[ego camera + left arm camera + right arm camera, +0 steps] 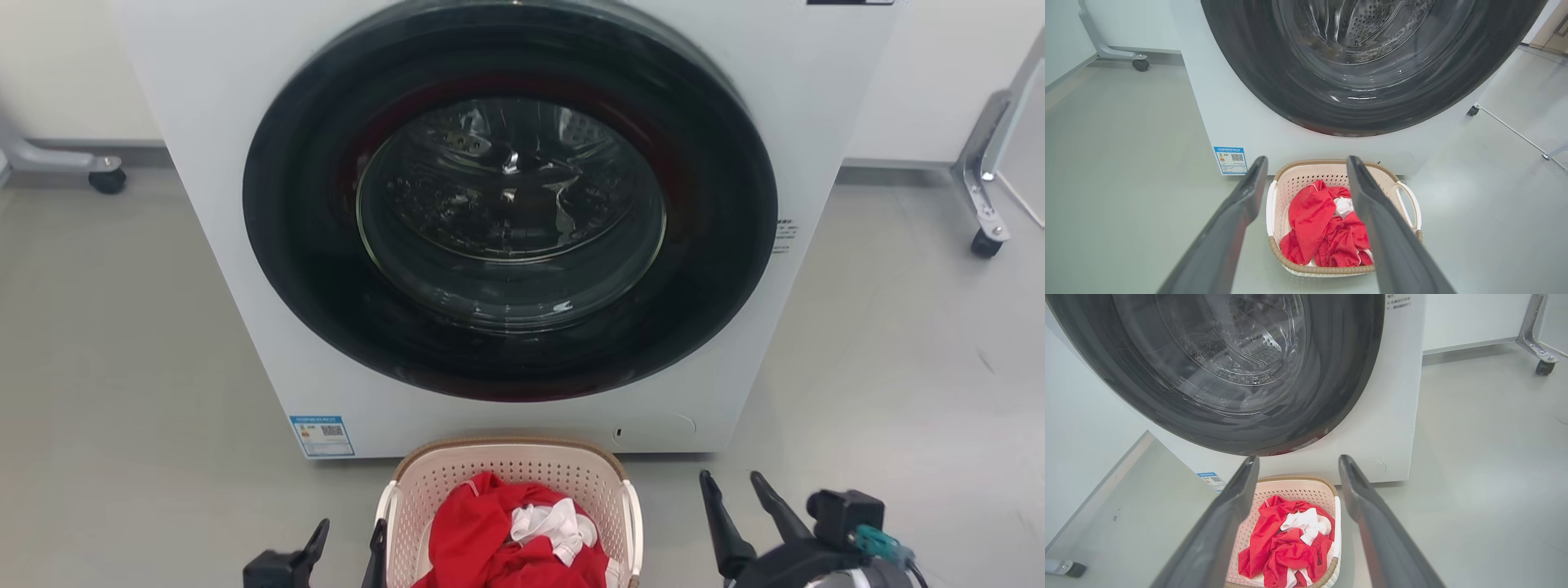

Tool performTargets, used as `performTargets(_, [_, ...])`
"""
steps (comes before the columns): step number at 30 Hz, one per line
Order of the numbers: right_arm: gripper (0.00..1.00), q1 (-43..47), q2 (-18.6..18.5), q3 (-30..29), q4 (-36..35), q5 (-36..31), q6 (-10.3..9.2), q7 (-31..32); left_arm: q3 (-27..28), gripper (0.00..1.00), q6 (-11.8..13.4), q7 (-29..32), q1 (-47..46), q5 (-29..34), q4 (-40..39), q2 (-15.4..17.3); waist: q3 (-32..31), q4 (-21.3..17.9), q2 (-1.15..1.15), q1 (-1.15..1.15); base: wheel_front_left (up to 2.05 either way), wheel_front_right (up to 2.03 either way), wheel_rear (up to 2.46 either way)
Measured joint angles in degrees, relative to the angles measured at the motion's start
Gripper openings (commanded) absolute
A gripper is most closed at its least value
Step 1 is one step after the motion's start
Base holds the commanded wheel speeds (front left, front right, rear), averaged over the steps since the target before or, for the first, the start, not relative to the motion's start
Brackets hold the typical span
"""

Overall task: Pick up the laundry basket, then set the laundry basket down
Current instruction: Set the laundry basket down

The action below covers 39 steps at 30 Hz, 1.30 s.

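left gripper [351, 531] and right gripper [732, 483], jaws apart, empty, either side of cream perforated plastic laundry basket [506, 469] holding red clothes [482, 531], before white front-loading washing machine [229, 245].

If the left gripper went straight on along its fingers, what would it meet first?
Probably the washing machine's white front below the door, passing over the laundry basket. Depth is unclear: the left gripper might catch the basket's rim first.

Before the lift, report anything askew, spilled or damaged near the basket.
Nothing stands out. The laundry basket sits upright on the floor before the washing machine, red and white clothes inside it, none spilled.
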Motion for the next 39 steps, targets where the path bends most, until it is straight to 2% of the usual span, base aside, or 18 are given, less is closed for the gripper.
performTargets(9, [1.00, 9.4, -0.2, -10.8, -9.8, -9.7, -0.01, 0.0, 4.7, 1.00, 0.5, 0.0, 7.7, 4.1, -11.1, 0.7, -1.8, -0.6, 0.00, 0.01, 0.00, 0.00, 0.00])
performTargets(17, [1.00, 17.7, 2.2, -18.3, -18.2, -17.2, -0.15, 0.0, 10.2, 1.00, 0.5, 0.0, 13.3, 8.4, -17.6, -0.2, -2.4, -1.0, 0.01, 0.01, 0.00, 0.00, 0.00])
performTargets(27, [1.00, 23.1, 4.6, -22.5, -26.5, -24.4, -0.15, 0.0, 13.8, 1.00, 0.5, 0.0, 16.8, 13.5, -23.1, -2.4, -2.5, -1.7, 0.01, 0.01, 0.00, 0.00, 0.00])
performTargets(39, [1.00, 24.9, 5.7, -24.2, -30.1, -28.0, -0.15, 0.0, 15.4, 1.00, 0.5, 0.0, 16.9, 17.2, -25.2, -3.7, -2.0, -1.8, 0.01, 0.01, 0.00, 0.00, 0.00])
